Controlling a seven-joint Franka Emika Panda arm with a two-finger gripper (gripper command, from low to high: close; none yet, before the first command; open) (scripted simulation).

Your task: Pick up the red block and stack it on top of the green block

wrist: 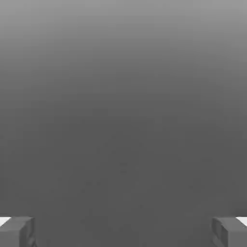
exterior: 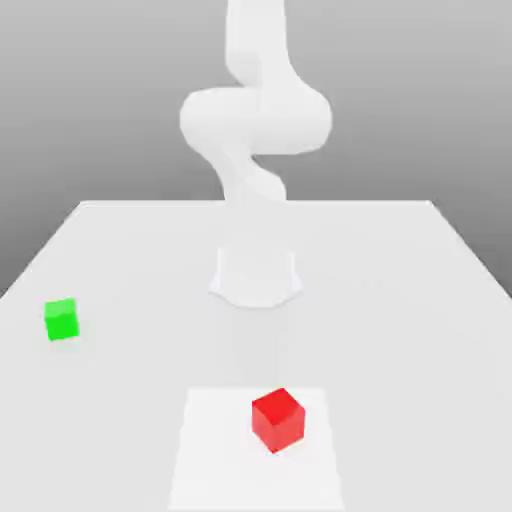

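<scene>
The red block (exterior: 277,420) sits on the white table near its front edge, slightly toward the exterior view's right. The green block (exterior: 61,319) rests far off at the exterior view's left, well apart from the red one. In the hand view my gripper (wrist: 123,231) is open, its two grey fingertips (wrist: 17,231) standing wide apart with nothing between them and plain grey background beyond. The white arm (exterior: 255,120) rises folded above its base, behind both blocks.
The arm's round base (exterior: 255,275) stands mid-table behind the red block. A lighter square patch (exterior: 210,450) of the table (exterior: 400,300) lies under the red block. The table's side edges slant outward toward the front.
</scene>
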